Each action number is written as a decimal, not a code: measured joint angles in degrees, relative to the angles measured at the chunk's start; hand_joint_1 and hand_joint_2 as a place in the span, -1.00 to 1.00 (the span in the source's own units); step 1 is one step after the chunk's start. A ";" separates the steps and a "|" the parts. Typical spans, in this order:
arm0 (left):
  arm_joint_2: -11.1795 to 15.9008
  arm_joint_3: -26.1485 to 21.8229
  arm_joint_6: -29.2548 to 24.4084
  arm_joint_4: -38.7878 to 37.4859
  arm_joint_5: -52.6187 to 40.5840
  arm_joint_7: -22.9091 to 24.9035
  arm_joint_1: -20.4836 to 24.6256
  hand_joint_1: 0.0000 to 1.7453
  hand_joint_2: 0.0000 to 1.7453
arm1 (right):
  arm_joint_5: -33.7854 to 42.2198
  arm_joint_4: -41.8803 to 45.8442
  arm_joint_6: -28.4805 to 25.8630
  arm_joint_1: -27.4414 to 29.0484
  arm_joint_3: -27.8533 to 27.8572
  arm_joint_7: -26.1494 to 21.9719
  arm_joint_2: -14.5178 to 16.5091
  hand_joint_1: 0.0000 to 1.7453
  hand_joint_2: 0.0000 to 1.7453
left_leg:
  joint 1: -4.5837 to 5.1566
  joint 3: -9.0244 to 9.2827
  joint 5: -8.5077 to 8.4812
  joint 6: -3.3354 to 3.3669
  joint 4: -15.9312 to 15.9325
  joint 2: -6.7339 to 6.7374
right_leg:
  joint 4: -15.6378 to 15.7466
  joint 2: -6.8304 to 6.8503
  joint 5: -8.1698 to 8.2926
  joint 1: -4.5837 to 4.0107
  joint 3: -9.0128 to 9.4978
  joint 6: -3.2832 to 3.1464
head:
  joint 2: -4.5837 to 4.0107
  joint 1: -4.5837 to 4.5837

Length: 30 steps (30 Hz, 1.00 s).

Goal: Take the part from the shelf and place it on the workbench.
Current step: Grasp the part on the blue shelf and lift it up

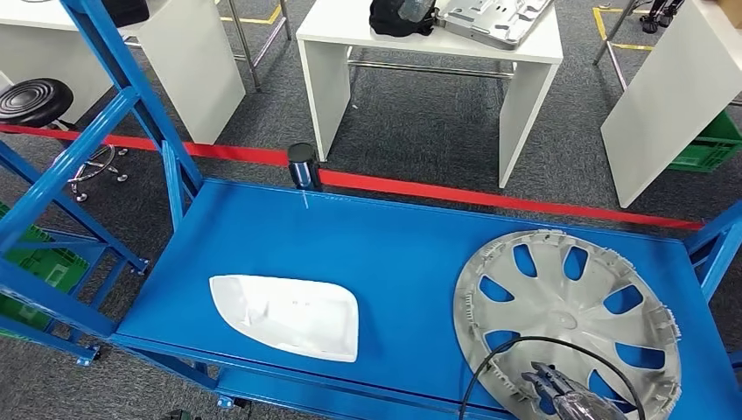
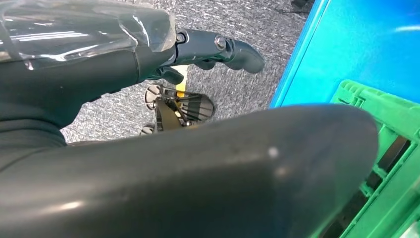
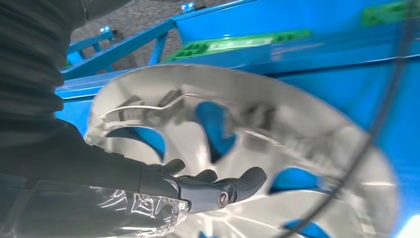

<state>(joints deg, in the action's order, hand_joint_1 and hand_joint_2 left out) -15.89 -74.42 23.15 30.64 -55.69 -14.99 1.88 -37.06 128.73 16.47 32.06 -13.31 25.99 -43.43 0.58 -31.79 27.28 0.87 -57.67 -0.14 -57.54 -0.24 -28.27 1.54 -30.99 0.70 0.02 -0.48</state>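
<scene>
My right hand (image 1: 560, 395) is hovering over the hubcap (image 1: 569, 319) on the blue shelf (image 1: 385, 245).

R hand: fingers (image 3: 237, 181) are lying loosely apart, holding nothing, just above the hubcap rim. L hand (image 2: 213, 49) is hanging beside the shelf frame, over grey floor, near a green crate (image 2: 391, 148); fingers are extended, nothing in them. A white cover (image 1: 289, 315) is lying left of the hubcap, well apart.

No legible text or labels

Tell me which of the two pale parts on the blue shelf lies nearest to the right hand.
The round silver wheel cover, with blue showing through its openings. The right hand is over its near rim; the white shell-shaped part lies apart on the left.
</scene>
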 joint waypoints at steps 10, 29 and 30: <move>-0.16 0.00 0.60 0.45 -0.11 0.02 -0.18 -1.00 -1.00 | -3.13 -2.36 -0.43 -0.20 0.42 0.22 1.54 -1.00 1.00 | -0.30 -2.01 1.16 0.31 -4.71 0.11 | 0.11 -0.19 0.17 -0.38 0.29 -0.81 | 0.00 -0.17; -0.79 -0.02 0.74 1.50 -1.17 -0.12 -0.17 -1.00 -1.00 | -13.88 -7.12 5.13 -3.09 1.20 -3.11 8.90 0.78 1.00 | 0.19 0.59 -0.60 0.25 0.98 0.37 | 0.27 0.06 -0.20 0.15 0.30 0.52 | 0.00 -0.09; -0.80 -0.02 0.78 1.66 -1.28 -0.14 -0.18 -1.00 -1.00 | -14.63 -7.56 5.42 -3.33 1.22 -3.43 9.62 0.75 1.00 | 0.08 0.51 -0.53 0.06 0.85 0.36 | 0.26 0.06 -0.13 0.18 0.38 0.16 | 0.00 -0.10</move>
<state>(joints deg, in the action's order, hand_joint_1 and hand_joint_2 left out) -16.69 -74.44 23.93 32.30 -56.97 -15.14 1.70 -51.69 121.17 21.89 28.73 -12.08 22.56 -33.81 0.66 -31.28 26.75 0.92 -56.83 0.22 -57.28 -0.18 -28.40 1.72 -30.61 0.86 0.02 -0.58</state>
